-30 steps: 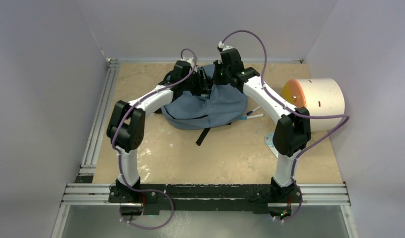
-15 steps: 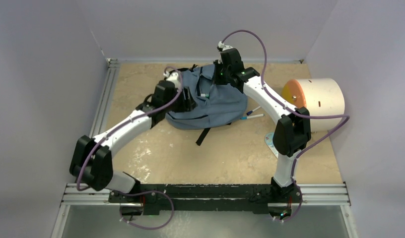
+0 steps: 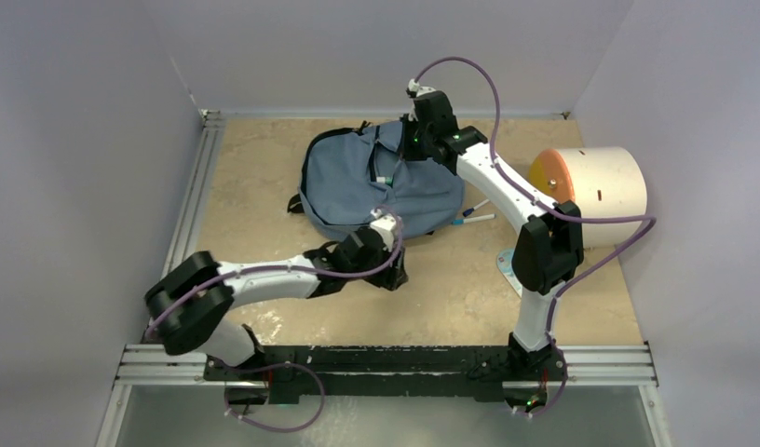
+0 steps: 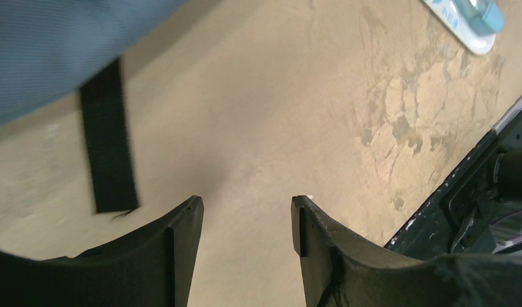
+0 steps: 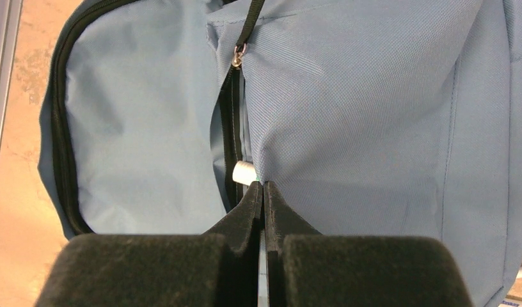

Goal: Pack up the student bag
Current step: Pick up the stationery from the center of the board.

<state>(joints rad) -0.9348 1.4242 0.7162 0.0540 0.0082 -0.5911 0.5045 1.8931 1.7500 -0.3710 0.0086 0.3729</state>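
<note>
The student bag [image 3: 358, 186], soft grey-blue with dark zippers, lies at the back middle of the table with its pocket zipper open. My right gripper [image 3: 409, 156] is at the bag's far side; in the right wrist view it [image 5: 263, 187] is shut, pinching the bag's fabric [image 5: 373, 115] beside the open zipper. A small white cylinder end [image 5: 244, 171] pokes out of that opening. My left gripper [image 3: 395, 272] is low over the table in front of the bag, open and empty [image 4: 247, 203], with a black strap [image 4: 108, 147] just left of it.
A white cylinder with an orange face [image 3: 595, 191] lies at the right. Pens [image 3: 471, 219] rest by the bag's right edge, one showing in the right wrist view [image 4: 466, 22]. A white and light-blue pack sits near the right arm. An aluminium rail [image 3: 190, 223] runs along the left.
My left arm has swung away from the bag's left side, down and toward the front of the table, its gripper open throughout. The bag's left part has settled flat. The right gripper has stayed put.
</note>
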